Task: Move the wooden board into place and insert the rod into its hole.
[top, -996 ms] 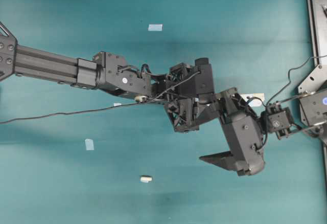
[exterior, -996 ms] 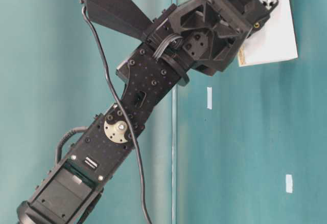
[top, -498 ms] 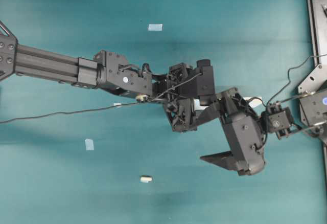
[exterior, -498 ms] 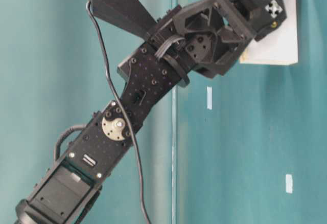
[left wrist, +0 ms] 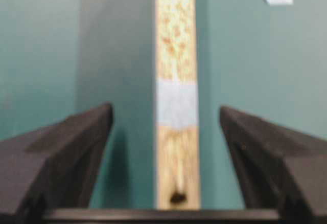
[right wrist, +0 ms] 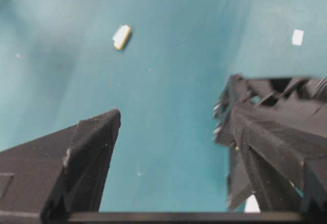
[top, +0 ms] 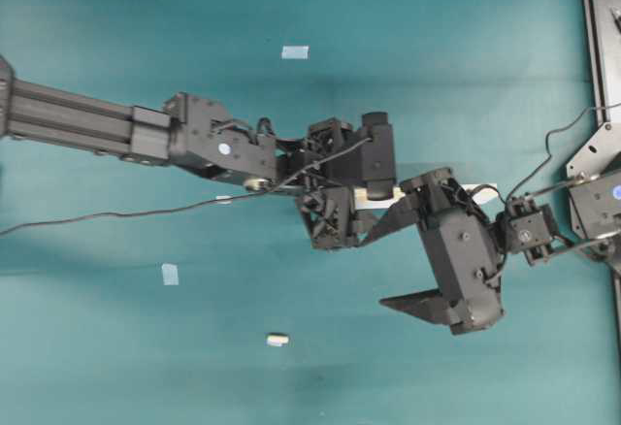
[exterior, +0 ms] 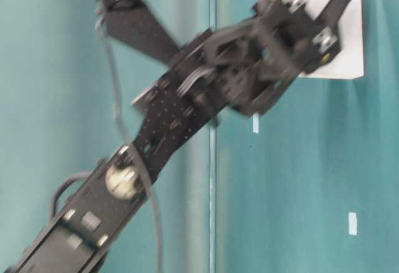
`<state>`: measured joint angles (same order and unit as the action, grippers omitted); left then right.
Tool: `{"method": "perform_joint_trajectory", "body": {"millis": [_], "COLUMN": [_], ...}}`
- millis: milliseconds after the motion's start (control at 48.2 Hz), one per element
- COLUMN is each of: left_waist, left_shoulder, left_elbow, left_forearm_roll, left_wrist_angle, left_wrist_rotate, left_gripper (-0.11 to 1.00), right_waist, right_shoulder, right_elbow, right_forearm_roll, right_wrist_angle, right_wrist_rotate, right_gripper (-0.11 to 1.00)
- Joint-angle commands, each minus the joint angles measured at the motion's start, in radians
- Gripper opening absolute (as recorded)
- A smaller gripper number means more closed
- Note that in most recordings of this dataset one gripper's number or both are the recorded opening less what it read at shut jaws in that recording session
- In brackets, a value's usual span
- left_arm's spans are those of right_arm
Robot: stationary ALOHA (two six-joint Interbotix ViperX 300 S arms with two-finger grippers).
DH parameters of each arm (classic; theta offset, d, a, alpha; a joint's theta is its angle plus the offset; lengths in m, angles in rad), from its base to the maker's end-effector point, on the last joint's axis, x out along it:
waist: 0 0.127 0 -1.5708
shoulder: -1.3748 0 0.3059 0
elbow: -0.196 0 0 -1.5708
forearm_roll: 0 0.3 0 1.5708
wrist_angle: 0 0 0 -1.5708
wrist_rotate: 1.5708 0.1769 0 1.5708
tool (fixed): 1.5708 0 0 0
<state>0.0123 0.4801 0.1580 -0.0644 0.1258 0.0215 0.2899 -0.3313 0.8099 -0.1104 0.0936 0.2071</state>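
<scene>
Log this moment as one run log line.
left hand: open, straddling wooden board | right hand: open, empty | rod: loose on table, not inserted

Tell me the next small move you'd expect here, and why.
Probably the right gripper, open and empty, heads for the rod. The left gripper stands open around the wooden board without gripping it, so the board looks placed, while the rod lies loose on the table.

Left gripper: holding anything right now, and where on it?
Nothing. The left gripper is open, its fingers apart on either side of the wooden board without touching it. The right gripper is open and empty too.
</scene>
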Motion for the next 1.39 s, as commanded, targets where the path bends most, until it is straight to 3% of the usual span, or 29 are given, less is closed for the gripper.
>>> {"method": "perform_joint_trajectory", "body": {"millis": [0, 228, 436, 644, 810, 1121, 1225, 1370], "left_waist": [-0.011, -0.025, -0.028, -0.028, -0.026, -0.020, -0.020, -0.018], "left_shoulder": [-0.086, -0.172, -0.199, -0.218, -0.249, -0.337, -0.353, -0.359], "left_elbow": [0.031, 0.140, 0.230, 0.298, 0.367, 0.499, 0.526, 0.541], "left_forearm_roll": [0.002, 0.002, 0.002, 0.000, 0.000, -0.003, -0.003, -0.003], "left_wrist_angle": [-0.002, -0.002, -0.008, -0.012, -0.026, -0.107, -0.138, -0.146], "left_wrist_rotate": [-0.002, -0.020, -0.034, -0.034, -0.034, -0.035, -0.035, -0.035], "left_gripper": [0.82, 0.82, 0.81, 0.81, 0.81, 0.81, 0.81, 0.81], "right_waist": [0.012, 0.052, 0.081, 0.084, 0.084, 0.081, 0.080, 0.064], "right_shoulder": [0.006, 0.078, 0.189, 0.319, 0.422, 0.569, 0.607, 0.647], "right_elbow": [-0.032, -0.081, -0.158, -0.293, -0.425, -0.609, -0.652, -0.699], "right_forearm_roll": [-0.002, -0.002, -0.002, 0.002, 0.000, 0.000, 0.000, -0.002], "right_wrist_angle": [-0.009, -0.003, 0.009, 0.140, 0.272, 0.397, 0.436, 0.463], "right_wrist_rotate": [0.032, 0.107, 0.124, 0.144, 0.213, 0.302, 0.325, 0.368], "right_gripper": [0.93, 0.93, 0.93, 0.93, 0.93, 0.92, 0.86, 0.65]}}
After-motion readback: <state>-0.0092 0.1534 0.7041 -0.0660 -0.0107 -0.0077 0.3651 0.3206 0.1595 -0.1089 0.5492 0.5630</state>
